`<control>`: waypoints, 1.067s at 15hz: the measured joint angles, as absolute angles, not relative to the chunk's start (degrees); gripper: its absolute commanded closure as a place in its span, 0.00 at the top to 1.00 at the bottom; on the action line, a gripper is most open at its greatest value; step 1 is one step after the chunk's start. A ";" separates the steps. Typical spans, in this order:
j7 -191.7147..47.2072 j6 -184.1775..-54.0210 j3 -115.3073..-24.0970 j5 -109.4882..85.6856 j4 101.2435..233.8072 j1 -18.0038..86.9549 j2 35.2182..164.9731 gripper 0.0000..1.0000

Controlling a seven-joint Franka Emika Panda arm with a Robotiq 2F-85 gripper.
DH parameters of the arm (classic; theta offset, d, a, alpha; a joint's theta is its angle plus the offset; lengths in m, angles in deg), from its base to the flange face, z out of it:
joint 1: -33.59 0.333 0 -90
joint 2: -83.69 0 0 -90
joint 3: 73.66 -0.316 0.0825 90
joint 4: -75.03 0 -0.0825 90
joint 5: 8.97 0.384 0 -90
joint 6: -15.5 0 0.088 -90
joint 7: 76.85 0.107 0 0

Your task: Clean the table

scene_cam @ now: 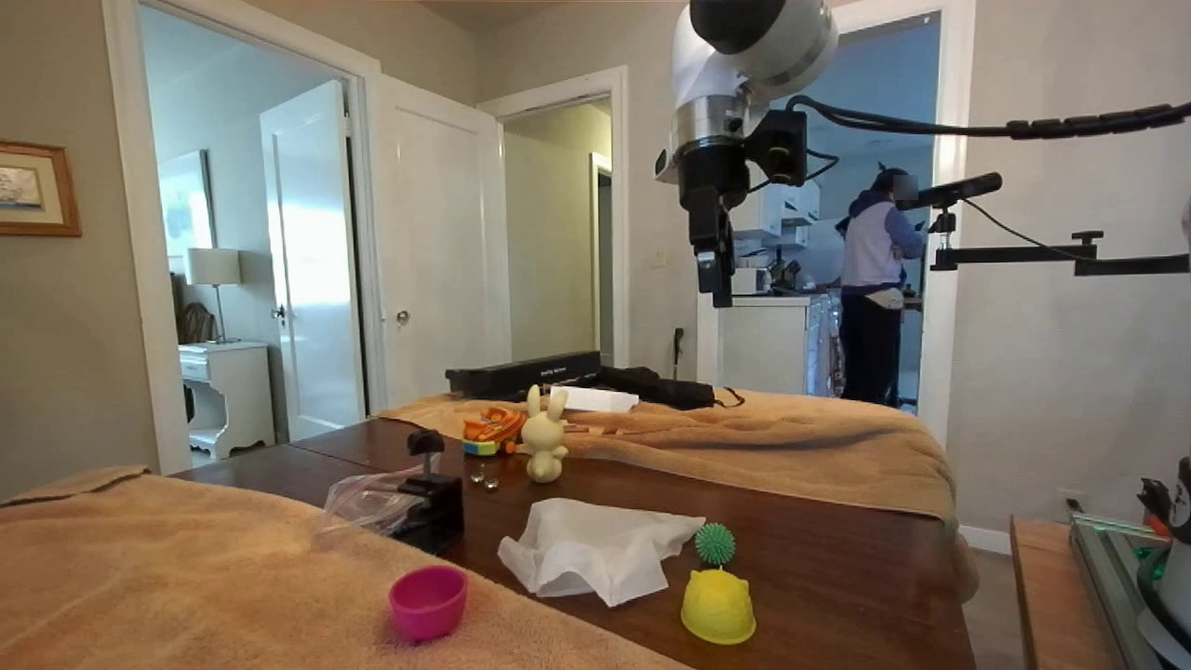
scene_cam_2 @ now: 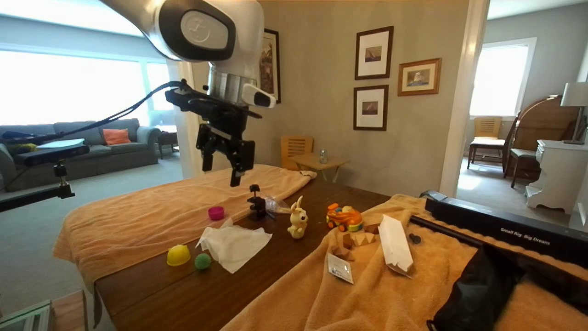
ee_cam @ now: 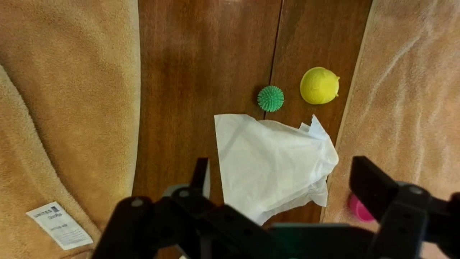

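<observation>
The dark brown, glossy table (scene_cam: 837, 558) shows in both exterior views (scene_cam_2: 151, 299) and in the wrist view (ee_cam: 201, 72). A crumpled white cloth (scene_cam: 605, 544) lies on it, also in the wrist view (ee_cam: 266, 158). A green spiky ball (ee_cam: 270, 98) and an upturned yellow cup (ee_cam: 319, 85) sit beside the cloth on the table. A pink cup (scene_cam_2: 216, 213) stands on the tan towel, partly hidden by a finger in the wrist view. My gripper (scene_cam_2: 222, 171) is open and empty, high above the table; in the wrist view its fingers (ee_cam: 280, 162) frame the cloth below.
A black clamp (scene_cam: 437, 502), a clear plastic bag (scene_cam: 368, 502), a cream rabbit (scene_cam_2: 298, 220) and an orange toy vehicle (scene_cam_2: 344, 218) stand farther along the table. Tan towels (scene_cam_2: 294, 294) cover both sides. A white box (scene_cam_2: 394, 243) and black bag (scene_cam_2: 477, 285) lie on one towel.
</observation>
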State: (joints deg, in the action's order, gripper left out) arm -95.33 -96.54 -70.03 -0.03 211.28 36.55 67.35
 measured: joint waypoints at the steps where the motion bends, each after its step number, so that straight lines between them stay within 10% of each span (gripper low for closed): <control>1: -95.38 -96.54 -70.36 -0.14 211.95 36.56 67.51 1.00; 16: -98.99 -110.82 -73.62 0.51 214.43 39.29 77.16 1.00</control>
State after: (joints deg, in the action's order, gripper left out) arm -98.99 -110.82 -73.62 0.51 214.43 39.29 77.16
